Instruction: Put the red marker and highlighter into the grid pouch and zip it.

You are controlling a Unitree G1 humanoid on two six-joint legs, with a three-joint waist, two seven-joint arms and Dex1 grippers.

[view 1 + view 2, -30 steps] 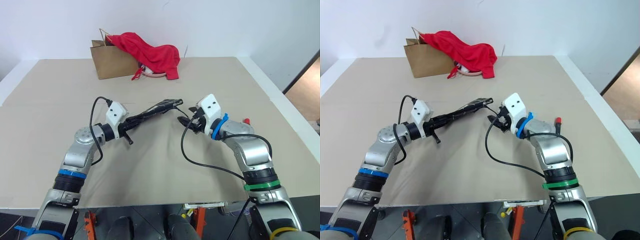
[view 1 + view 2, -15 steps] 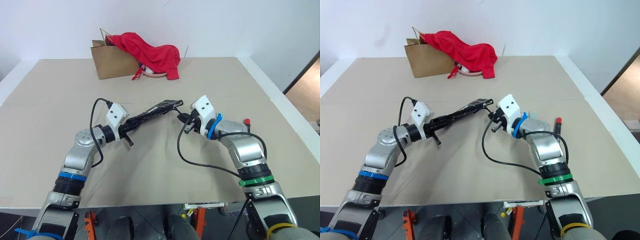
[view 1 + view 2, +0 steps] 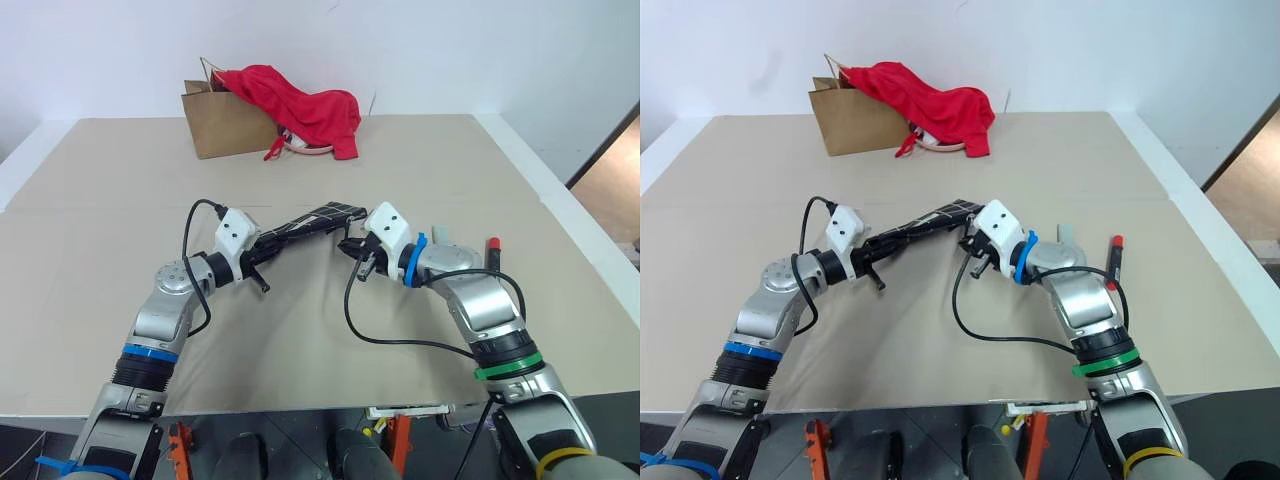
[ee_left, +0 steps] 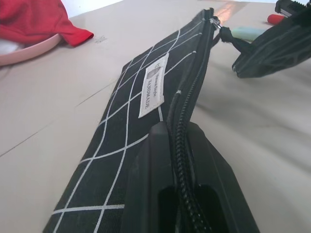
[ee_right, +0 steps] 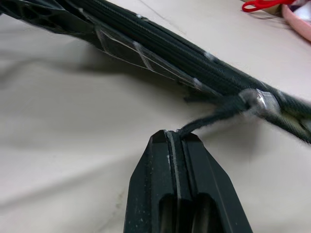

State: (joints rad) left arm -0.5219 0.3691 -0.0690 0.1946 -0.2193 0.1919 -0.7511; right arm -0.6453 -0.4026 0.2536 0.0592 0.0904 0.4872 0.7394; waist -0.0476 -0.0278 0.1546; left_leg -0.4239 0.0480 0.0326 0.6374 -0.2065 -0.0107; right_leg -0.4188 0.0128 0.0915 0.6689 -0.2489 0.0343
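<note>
Behind right fingers (image 5: 177, 138) pinching its cord pull (image 5: 214, 116), left-clamped grid pouch (image 4: 146, 92) hides its contents.

One grid pouch (image 3: 305, 226) sits near the middle of the frame, and it carries one white label (image 4: 153, 85) and one zipper with one cord pull (image 5: 214, 118). Two pens lie at the right of the frame: one red marker (image 3: 1113, 262) and one highlighter (image 3: 1064, 233). Two pincers meet at the pouch, the left pincer (image 4: 181, 160) and the right pincer (image 5: 175, 145), each with two black fingers pressed together. One brown paper bag (image 3: 217, 122) stands at the upper left of the frame, with one red cloth (image 3: 300, 106) draped over it. One pink ring-shaped thing (image 3: 305, 148) pokes out beneath the cloth. All of it rests on one tabletop (image 3: 100, 200).
</note>
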